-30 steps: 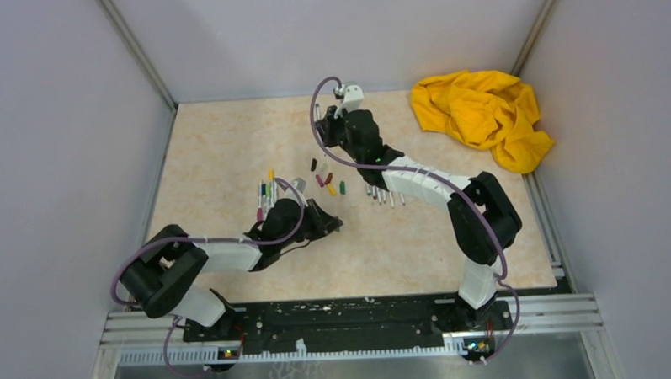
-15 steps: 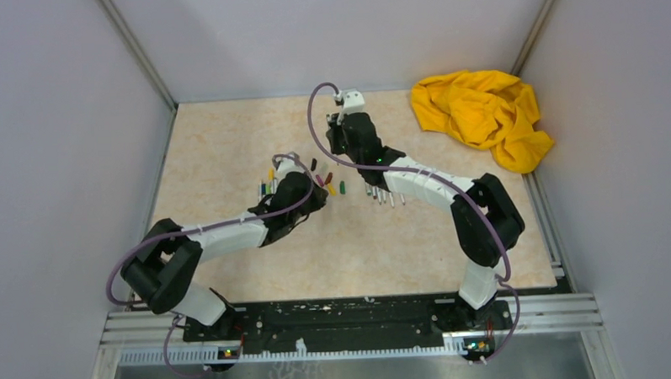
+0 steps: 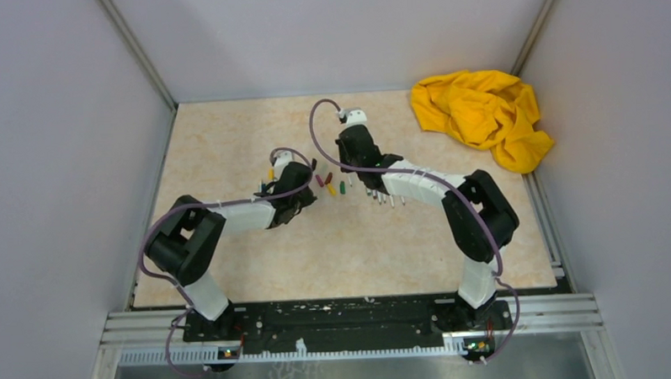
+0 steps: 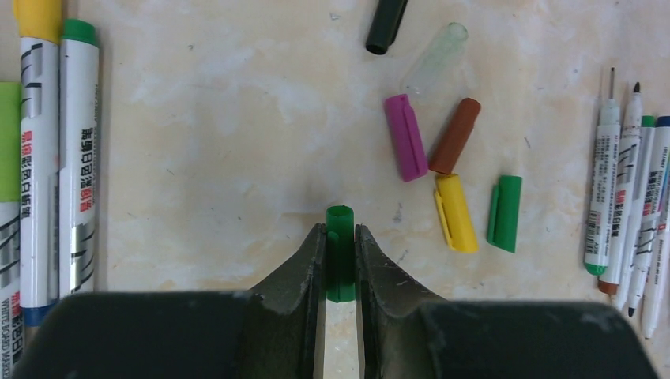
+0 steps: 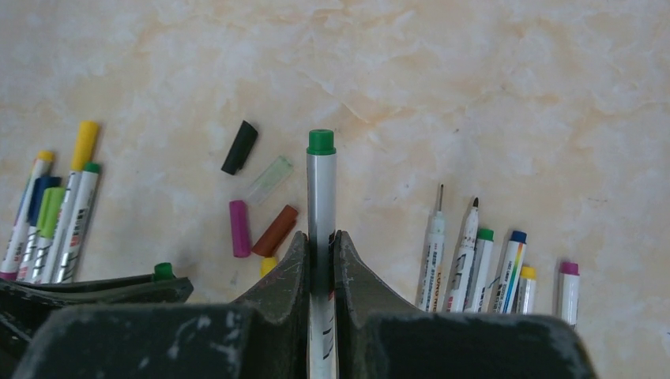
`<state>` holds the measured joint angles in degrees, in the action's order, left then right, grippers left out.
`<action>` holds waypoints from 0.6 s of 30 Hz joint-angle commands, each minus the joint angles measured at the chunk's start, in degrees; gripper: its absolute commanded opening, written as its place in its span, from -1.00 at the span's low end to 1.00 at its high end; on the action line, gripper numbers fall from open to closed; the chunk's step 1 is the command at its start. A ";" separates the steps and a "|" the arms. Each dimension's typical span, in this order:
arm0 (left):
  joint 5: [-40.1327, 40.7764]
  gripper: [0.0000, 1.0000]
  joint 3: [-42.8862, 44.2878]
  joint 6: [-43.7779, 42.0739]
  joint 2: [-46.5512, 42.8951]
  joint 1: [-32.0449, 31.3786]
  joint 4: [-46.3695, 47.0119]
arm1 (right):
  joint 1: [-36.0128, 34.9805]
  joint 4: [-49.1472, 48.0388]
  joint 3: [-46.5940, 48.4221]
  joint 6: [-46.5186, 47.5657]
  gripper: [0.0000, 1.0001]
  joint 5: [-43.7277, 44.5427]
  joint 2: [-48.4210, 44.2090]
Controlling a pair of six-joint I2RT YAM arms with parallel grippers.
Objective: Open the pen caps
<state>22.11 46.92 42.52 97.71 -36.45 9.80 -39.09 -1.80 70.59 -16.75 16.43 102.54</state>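
Right gripper (image 5: 321,241) is clamped on a grey pen (image 5: 321,189), and we see the barrel sticking out ahead of its fingers. Left gripper (image 4: 340,237) pinches a green cap (image 4: 340,217) right at its fingertips, open end forward. Risks: capped markers (image 4: 59,158) lie to its left and loose caps (image 4: 404,138) ahead-right, so a low swing could scatter them. We think the shallow pinch could let the cap slip, or it could roll into the bare pens (image 4: 612,197) far right.

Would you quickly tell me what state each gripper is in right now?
Left gripper: closed on a green cap.
Right gripper: closed on a green-ended pen.
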 commanded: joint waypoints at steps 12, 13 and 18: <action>-5.14 -0.25 3.89 -0.38 3.48 2.69 -0.58 | 2.59 2.42 0.23 -3.06 -1.00 1.17 5.33; -4.99 -0.23 3.93 -0.31 3.31 2.76 -0.65 | 2.74 3.03 0.18 -3.15 -1.00 0.90 5.84; -1.62 0.04 3.53 -0.06 -0.13 3.31 -3.09 | 3.16 3.77 0.27 -3.82 -0.92 0.64 7.54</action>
<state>17.78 49.50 41.95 100.42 -33.87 9.96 -36.53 1.83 70.48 -19.35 16.49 109.03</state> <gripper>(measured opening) 0.476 0.051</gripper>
